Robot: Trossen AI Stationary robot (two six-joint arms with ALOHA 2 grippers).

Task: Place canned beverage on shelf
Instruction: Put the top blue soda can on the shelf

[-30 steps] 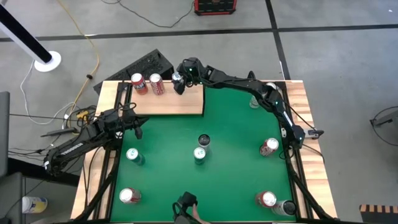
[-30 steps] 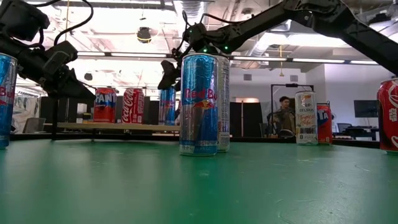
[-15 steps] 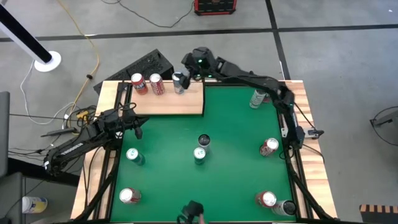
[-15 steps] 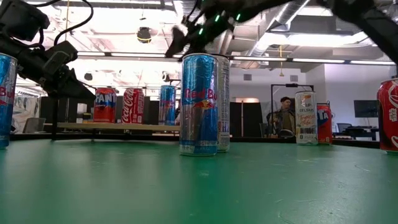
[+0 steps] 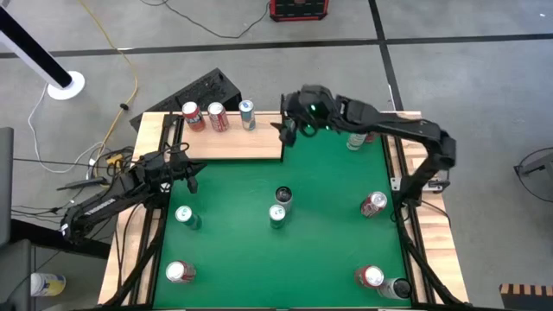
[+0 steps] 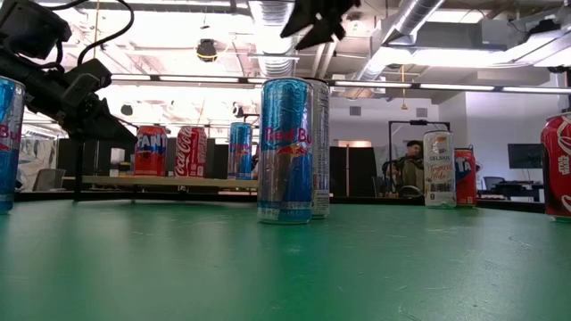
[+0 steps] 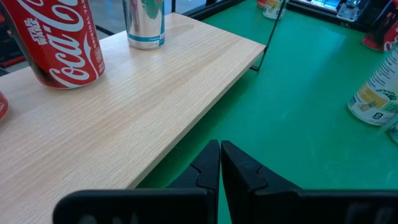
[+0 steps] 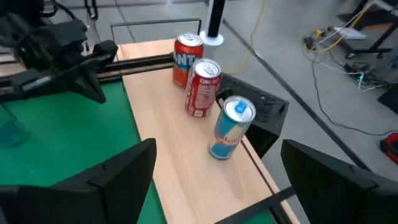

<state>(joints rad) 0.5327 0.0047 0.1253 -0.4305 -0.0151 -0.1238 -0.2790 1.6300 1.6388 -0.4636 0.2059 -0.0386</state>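
The pale-wood shelf (image 5: 233,138) lies at the table's far left. Three cans stand upright on it: an orange one (image 5: 192,115), a red one (image 5: 217,116) and a blue canned beverage (image 5: 247,114), also seen in the right wrist view (image 8: 229,127). My right gripper (image 5: 286,131) hangs open, high above the shelf's right end and clear of the blue can, with nothing between its fingers (image 8: 127,171). It shows at the top of the low view (image 6: 314,20). My left gripper (image 7: 219,168) stays shut at the shelf's near left edge (image 5: 188,173).
Several more cans stand on the green felt: two at the centre (image 5: 283,195) (image 5: 277,214), two at the left (image 5: 183,216) (image 5: 180,273), and others along the right side (image 5: 373,204) (image 5: 371,276) (image 5: 357,136). A person sits in the room beyond the table (image 6: 409,165).
My right gripper, open throughout, has drawn away from the blue can on the shelf, rising and moving toward the table's right edge. The can stays upright at the shelf's far edge.
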